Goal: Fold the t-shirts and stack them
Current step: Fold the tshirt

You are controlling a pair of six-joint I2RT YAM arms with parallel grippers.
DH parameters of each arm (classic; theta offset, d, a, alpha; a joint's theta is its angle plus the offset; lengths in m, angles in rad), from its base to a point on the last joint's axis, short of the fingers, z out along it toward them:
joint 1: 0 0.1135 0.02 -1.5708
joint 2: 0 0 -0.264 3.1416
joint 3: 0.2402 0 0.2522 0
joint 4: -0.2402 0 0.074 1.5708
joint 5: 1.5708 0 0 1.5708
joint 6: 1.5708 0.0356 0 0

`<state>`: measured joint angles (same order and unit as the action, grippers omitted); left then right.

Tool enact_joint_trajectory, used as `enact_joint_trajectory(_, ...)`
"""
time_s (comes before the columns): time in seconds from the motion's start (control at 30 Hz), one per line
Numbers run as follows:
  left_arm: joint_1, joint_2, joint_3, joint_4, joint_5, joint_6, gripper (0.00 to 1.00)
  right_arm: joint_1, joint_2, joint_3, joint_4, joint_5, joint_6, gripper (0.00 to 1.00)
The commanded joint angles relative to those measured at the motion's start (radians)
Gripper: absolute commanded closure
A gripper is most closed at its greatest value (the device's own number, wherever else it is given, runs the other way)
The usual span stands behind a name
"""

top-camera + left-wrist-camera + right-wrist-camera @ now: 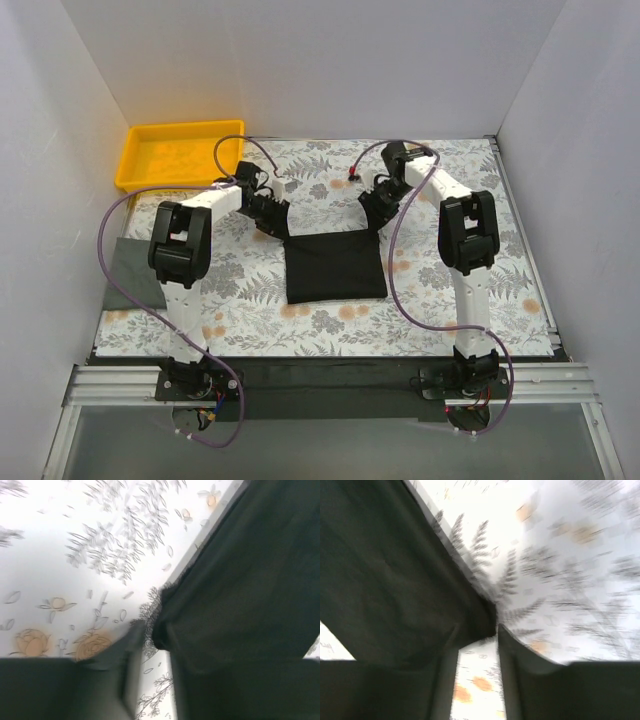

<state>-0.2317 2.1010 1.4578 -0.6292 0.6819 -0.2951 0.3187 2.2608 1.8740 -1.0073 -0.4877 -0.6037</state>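
Shirt (336,268) lies folded, long axis across; left claw (272,222) and right claw (377,218) each let go of a far corner.

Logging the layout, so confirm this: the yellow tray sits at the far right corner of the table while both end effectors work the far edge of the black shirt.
One detail is wrong: the top external view shows the yellow tray at the far left corner, not right. Both end effectors, left and right, are at the black shirt's far edge.

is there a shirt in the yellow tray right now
No, the yellow tray at the table's far left corner holds no shirt; the black t-shirt lies on the floral cloth mid-table.
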Motion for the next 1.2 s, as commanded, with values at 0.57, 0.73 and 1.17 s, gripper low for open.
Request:
enact_joint_trajectory(0.57,-0.184,-0.585,-0.664,0.779,0.406,-1.295,0.17,0.100,-0.461,-0.624,0.318,-0.694,0.590,0.02)
enact_joint_trajectory(0.73,-0.268,-0.454,-0.692,0.933,0.364,-1.420,0.16,0.154,-0.396,-0.664,0.401,-0.722,0.676,0.02)
enact_joint_trajectory(1.17,-0.195,-0.228,-0.838,0.937,0.180,-1.319,0.14,0.074,-0.208,-0.842,0.555,-0.634,0.615,0.02)
